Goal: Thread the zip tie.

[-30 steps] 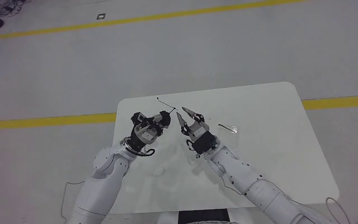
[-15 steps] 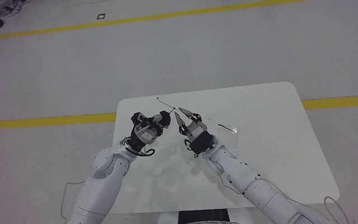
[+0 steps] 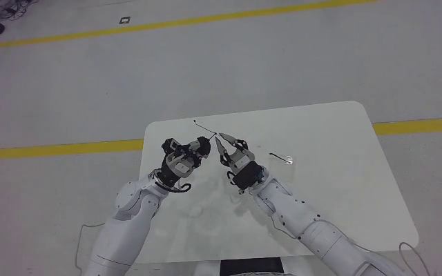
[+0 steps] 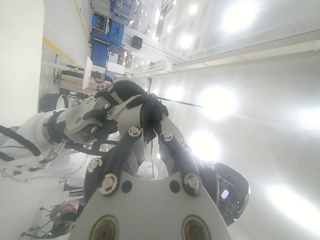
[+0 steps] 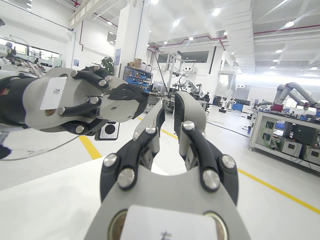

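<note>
table [image 3: 331, 138]: white | floor: yellow lines [image 3: 69, 148] | floor marker [image 3: 125, 20]: small dark square

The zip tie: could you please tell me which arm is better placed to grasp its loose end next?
Likely the right. The left gripper is shut on the zip tie, so it is occupied; the right gripper is open only slightly, its fingertips close to the left's.

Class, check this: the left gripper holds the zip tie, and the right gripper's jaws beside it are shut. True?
No: the jaws of the right gripper are nearly but not fully shut, as the right wrist view shows. The left gripper holds the zip tie.
</note>
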Controlling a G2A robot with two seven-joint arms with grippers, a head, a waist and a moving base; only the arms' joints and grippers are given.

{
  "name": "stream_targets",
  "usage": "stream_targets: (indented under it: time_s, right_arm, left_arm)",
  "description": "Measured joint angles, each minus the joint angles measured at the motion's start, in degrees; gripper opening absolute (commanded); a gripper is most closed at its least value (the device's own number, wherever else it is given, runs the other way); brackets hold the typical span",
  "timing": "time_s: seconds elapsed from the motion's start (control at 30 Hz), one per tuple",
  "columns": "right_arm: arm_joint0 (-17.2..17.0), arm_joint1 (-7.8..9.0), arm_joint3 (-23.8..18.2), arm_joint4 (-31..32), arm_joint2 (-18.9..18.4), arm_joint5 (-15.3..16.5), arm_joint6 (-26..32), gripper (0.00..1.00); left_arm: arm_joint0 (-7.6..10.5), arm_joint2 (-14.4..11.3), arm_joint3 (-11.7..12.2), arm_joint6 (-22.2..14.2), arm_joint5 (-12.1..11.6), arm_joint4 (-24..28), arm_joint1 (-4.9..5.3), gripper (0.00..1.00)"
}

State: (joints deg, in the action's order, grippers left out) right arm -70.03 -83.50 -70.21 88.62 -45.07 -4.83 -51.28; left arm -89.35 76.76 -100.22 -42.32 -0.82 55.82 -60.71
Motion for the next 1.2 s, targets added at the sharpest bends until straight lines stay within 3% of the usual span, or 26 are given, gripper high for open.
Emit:
stream_targets:
  time_s: [0.4,0.63,0.7,1.2]
  right_arm:
    - [0.1,-0.57,0.4,0.4,-0.5,0.2,0.0,0.12]
    - [0.1,-0.78,0.7,0.6,-1.1,0.4,-0.1,0.08]
    - [0.1,-0.82,0.7,0.7,-1.2,0.5,-0.2,0.00]
    - [-0.2,-1.01,1.3,1.3,-1.8,0.1,-0.1,0.00]
  left_arm:
    - [0.00,0.0,0.0,0.0,0.0,0.0,0.00,0.00]
    - [0.00,0.0,0.0,0.0,0.0,0.0,0.00,0.00]
    - [0.00,0.0,0.0,0.0,0.0,0.0,0.00,0.00]
    - [0.00,0.0,0.0,0.0,0.0,0.0,0.00,0.00]
